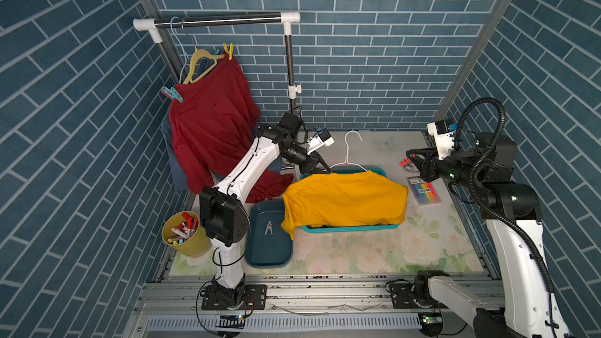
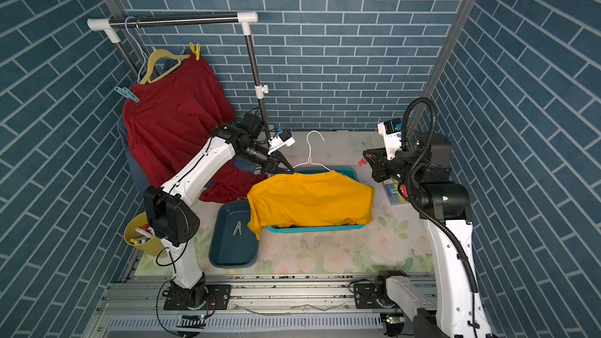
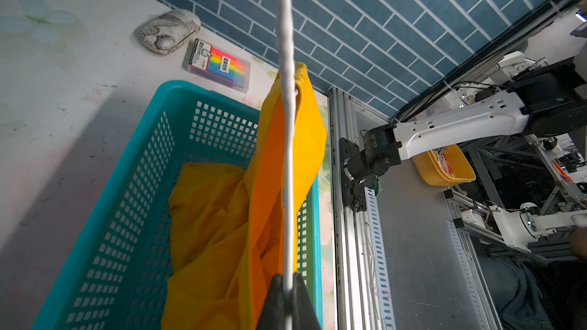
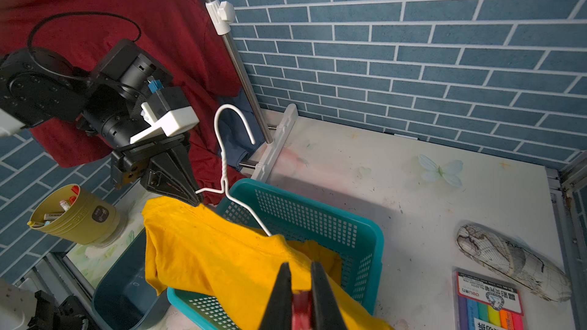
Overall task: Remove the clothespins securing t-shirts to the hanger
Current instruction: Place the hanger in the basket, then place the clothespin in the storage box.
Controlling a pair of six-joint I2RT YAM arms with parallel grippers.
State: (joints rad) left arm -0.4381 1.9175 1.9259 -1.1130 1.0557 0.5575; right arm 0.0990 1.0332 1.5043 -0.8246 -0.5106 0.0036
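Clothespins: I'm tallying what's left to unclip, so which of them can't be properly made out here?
- Slate blue t-shirt: both top views, mostly hidden behind the dark red t-shirt; any pins on it unseen.
- Red clothespin: right wrist view, cut off by the frame edge, between the fingers of the right gripper.
- Grey clothespin: both top views, too small for detail.

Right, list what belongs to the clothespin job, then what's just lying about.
Job: red clothespin in the right gripper; yellow clothespin and teal clothespin on the dark red t-shirt; grey clothespin in the dark tray; orange-yellow t-shirt on the white hanger held by the left gripper.
Lying about: marker cup; rainbow pen pack; marbled case.
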